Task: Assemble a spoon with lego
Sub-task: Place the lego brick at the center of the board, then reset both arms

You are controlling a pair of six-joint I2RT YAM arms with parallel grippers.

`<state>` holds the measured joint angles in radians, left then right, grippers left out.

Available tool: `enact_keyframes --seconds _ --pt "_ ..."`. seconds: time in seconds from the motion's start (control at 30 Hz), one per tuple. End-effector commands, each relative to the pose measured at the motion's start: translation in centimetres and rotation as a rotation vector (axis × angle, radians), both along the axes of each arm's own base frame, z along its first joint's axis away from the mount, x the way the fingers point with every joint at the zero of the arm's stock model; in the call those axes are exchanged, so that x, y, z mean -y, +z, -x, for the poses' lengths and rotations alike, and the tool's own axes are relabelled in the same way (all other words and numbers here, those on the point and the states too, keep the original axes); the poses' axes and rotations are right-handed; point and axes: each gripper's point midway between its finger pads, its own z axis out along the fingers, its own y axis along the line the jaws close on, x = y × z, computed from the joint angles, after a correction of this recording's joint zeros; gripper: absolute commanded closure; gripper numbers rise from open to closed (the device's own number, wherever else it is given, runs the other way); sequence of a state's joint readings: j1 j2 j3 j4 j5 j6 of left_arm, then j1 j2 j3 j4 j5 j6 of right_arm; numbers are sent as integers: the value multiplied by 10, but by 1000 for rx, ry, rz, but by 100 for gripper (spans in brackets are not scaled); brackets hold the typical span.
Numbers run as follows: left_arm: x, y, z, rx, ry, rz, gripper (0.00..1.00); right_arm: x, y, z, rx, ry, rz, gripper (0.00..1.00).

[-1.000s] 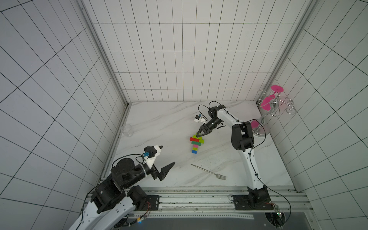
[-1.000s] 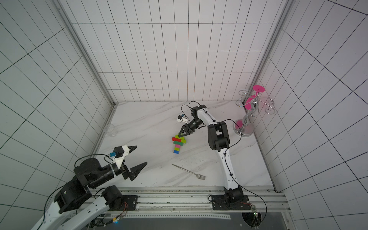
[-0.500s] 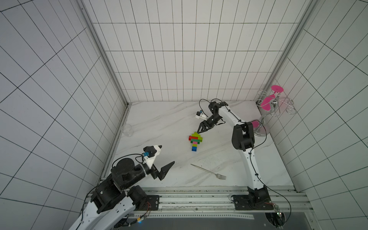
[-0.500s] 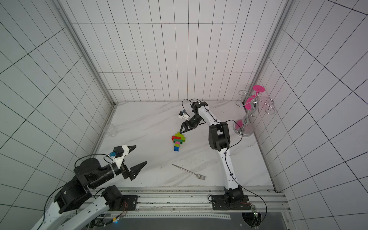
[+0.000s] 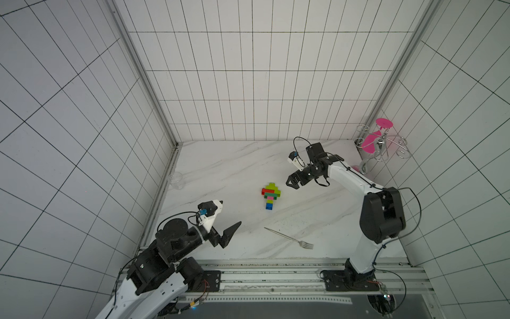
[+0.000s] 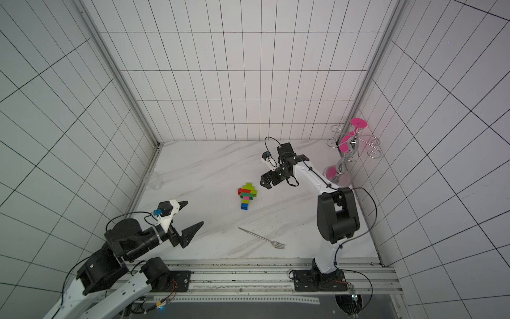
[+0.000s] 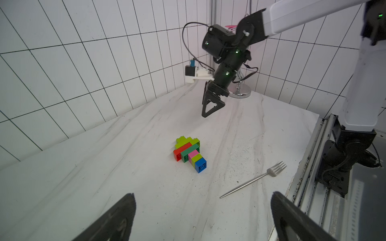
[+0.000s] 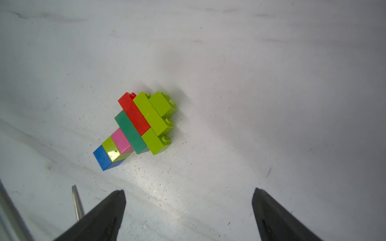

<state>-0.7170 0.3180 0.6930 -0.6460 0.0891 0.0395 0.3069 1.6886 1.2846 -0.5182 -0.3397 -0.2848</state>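
Note:
The lego spoon [image 5: 271,194] [image 6: 247,194] lies flat on the white marble table [image 5: 220,171]: a blue-and-lime stem widens through pink, dark green and red bricks to a lime head. My right gripper [image 5: 292,183] [image 6: 265,183] hovers just off the head's far right side, open and empty. In the right wrist view the spoon [image 8: 137,127] lies ahead of the spread gripper [image 8: 189,191]. My left gripper [image 5: 230,212] [image 6: 193,213] is open and empty at the near left, well short of the spoon [image 7: 189,151].
A metal fork [image 5: 289,237] [image 7: 254,180] lies near the front edge, right of the left gripper. A clear cup [image 5: 176,179] stands by the left wall. A chrome stand with pink discs [image 5: 378,143] occupies the back right corner. The arms' rail [image 5: 276,276] runs along the front.
My right gripper has opened, let go of the spoon's head and drawn back up and to the right. The spoon stays on the table. The left arm has not moved.

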Motion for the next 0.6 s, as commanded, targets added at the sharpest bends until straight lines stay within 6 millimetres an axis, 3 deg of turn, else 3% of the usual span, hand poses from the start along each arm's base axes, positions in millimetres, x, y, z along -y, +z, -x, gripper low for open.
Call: enact_keyframes --seconds 0.0,0.1,0.23,0.33,0.43,0.57 --pt "-8 3 -17 17 95 21 1 61 23 -38 371 -311 46 1" --pt "-20 8 -39 37 217 45 1 123 23 -37 526 -541 74 2" --pt "-43 9 -85 56 402 80 1 186 -6 -27 486 -784 88 2" --pt "-62 6 -131 39 563 99 1 204 -30 -22 496 -862 5 1" --pt "-94 -15 -180 -12 717 117 1 214 -31 -13 535 -902 -59 1" --pt "-158 -75 -225 -177 914 176 1 216 -37 -4 616 -912 -93 1"
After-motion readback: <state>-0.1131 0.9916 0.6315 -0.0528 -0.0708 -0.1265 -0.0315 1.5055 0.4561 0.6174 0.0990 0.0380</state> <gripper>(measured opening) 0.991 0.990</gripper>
